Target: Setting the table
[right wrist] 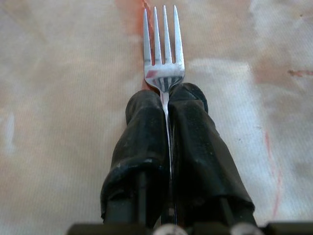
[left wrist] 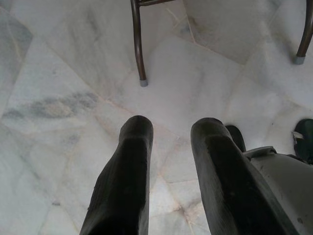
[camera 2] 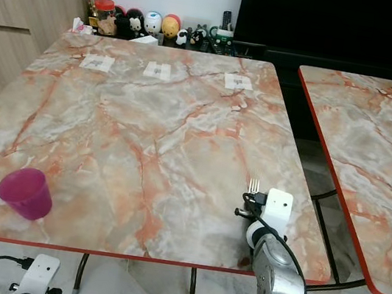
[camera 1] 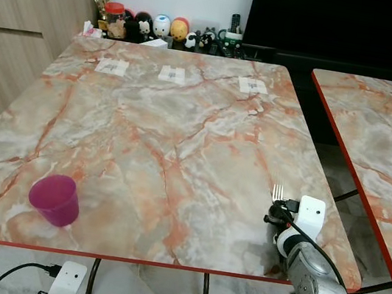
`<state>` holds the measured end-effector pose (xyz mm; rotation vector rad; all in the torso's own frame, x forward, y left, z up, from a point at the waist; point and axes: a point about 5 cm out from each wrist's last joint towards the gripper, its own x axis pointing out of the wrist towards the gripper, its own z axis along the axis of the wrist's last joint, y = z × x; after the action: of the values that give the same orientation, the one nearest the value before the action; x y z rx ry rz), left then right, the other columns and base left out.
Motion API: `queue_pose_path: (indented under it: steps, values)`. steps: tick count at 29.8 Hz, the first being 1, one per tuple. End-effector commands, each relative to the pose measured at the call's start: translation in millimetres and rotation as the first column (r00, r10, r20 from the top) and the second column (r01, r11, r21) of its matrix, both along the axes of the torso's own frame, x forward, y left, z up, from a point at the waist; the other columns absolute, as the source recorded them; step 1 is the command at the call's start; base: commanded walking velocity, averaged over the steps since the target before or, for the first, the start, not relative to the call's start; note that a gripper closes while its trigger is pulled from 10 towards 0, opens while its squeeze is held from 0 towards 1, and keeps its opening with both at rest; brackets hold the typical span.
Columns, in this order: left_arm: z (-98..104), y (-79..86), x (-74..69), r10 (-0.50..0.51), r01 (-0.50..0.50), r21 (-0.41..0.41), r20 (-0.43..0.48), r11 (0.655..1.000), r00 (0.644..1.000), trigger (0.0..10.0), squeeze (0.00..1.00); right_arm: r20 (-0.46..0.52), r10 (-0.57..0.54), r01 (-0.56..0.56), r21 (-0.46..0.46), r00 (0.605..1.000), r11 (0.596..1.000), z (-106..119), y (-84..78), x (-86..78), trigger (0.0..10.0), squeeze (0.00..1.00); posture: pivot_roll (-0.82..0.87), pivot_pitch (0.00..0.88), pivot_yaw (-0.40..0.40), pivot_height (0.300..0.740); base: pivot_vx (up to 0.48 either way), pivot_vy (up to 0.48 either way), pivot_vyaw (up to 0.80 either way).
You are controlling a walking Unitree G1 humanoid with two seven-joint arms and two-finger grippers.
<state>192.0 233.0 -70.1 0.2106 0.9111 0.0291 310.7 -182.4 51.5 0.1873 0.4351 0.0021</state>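
Note:
A silver fork is clamped between the two black fingers of my right gripper, tines pointing away from me. In the eye views the fork pokes out ahead of my right wrist over the near right part of the marble table, close to its top. A magenta plastic cup stands upright near the table's front left corner. My left gripper hangs below the table edge, open and empty, pointing at the floor.
A second marble table stands to the right across a narrow gap. Small white tags lie along the far edge. Figurines and jars line the wall behind. A wooden cabinet stands at the left. Table legs rise from the tiled floor.

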Motion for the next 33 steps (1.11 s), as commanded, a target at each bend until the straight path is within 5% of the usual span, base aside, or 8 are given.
queue_pose_path:
  steps: [1, 9, 13, 15, 18, 22, 26, 33]
  values:
    - [-2.6, 1.4, -5.2, 0.006, -0.006, -0.003, -0.023, 1.0, 1.0, 10.0, 0.0, -0.072, 0.042, -0.042, 0.01, 0.997, 0.999, -13.8, 9.7, -7.7, 0.0, 0.0, 0.05, 0.005, -0.005, 0.74, 0.0, 0.0, 0.0]
    - [-2.4, 0.9, -4.6, 0.007, -0.007, -0.003, -0.021, 1.0, 1.0, 10.0, 0.0, 0.01, -0.014, 0.014, -0.015, 1.0, 1.0, -5.4, 5.3, -4.7, 0.0, 0.0, 0.05, 0.004, -0.007, 0.74, 0.0, 0.0, 0.0]
    - [-2.7, 0.0, -4.7, 0.006, -0.006, -0.007, -0.022, 1.0, 1.0, 10.0, 0.0, 0.214, -0.129, 0.131, 0.005, 0.968, 0.991, 17.8, -8.4, -2.5, 0.0, 0.0, 0.05, 0.004, -0.01, 0.74, 0.0, 0.0, 0.0]
    - [-2.8, 0.0, -4.9, 0.004, -0.004, -0.007, -0.024, 1.0, 1.0, 10.0, 0.0, 0.252, -0.122, 0.13, -0.013, 0.96, 0.991, 23.6, -9.2, -4.1, 10.0, 0.0, 0.05, 0.004, -0.01, 0.74, 0.0, 0.0, 0.0]
    - [-3.3, -0.5, -5.5, 0.003, -0.003, -0.007, -0.027, 1.0, 1.0, 10.0, 0.0, 0.315, -0.042, 0.08, -0.107, 0.948, 0.991, 32.6, -3.9, -7.8, 10.0, 0.0, 0.04, 0.005, -0.011, 0.74, 0.0, 0.0, 0.0]
    - [-3.9, -1.0, -6.4, 0.002, -0.002, -0.006, -0.03, 1.0, 1.0, 10.0, 0.0, 0.396, -0.054, 0.089, -0.071, 0.917, 0.993, 46.4, -2.2, -11.0, 10.0, 0.0, 0.05, 0.0, -0.018, 0.74, 0.0, 0.0, 0.0]
    - [-4.7, -0.9, -8.0, 0.002, -0.002, -0.002, -0.035, 1.0, 0.999, 10.0, 0.0, 0.489, -0.018, 0.105, -0.152, 0.872, 0.983, 64.1, -5.3, -19.3, 10.0, 0.0, 0.04, 0.0, -0.018, 0.74, 0.0, 0.0, 0.0]
    - [-5.7, -2.2, -9.5, -0.009, 0.009, 0.0, -0.042, 1.0, 0.999, 10.0, 0.0, 0.52, -0.037, 0.133, -0.147, 0.853, 0.98, 69.0, -11.3, -28.6, 10.0, 0.0, 0.03, 0.0, -0.018, 0.74, 0.0, 0.0, 0.0]
